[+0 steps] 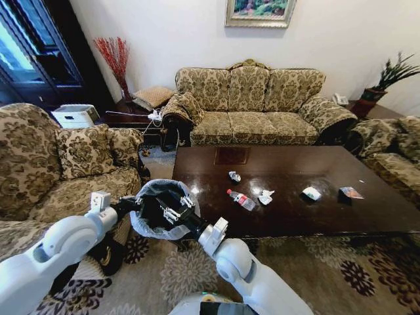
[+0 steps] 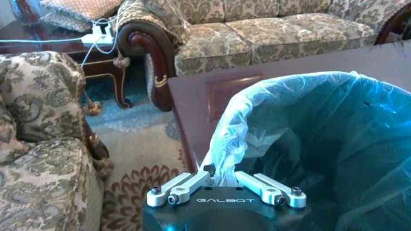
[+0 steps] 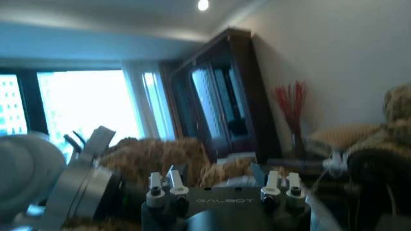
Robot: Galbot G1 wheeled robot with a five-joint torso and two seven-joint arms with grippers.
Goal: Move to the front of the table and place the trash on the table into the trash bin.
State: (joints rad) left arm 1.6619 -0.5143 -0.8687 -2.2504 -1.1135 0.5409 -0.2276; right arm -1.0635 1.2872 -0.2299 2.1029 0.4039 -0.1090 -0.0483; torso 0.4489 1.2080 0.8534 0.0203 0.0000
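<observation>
the left gripper (image 2: 222, 179) pinches the bag-lined rim of the trash bin (image 1: 159, 209), held just off the near left corner of the table (image 1: 295, 216); the right gripper (image 1: 172, 209) hangs over the bin's mouth, fingers spread, holding nothing; a bottle (image 1: 241, 199), tissues (image 1: 266, 196) and wrappers (image 1: 351, 192) lie on the table.

"GALBOT" is printed on the left gripper (image 2: 222, 179) and the right gripper (image 3: 222, 185).

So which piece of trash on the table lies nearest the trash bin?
The clear plastic bottle with the red label, lying on its side; the small wrapper, tissue and other scraps sit farther from the trash bin.
</observation>
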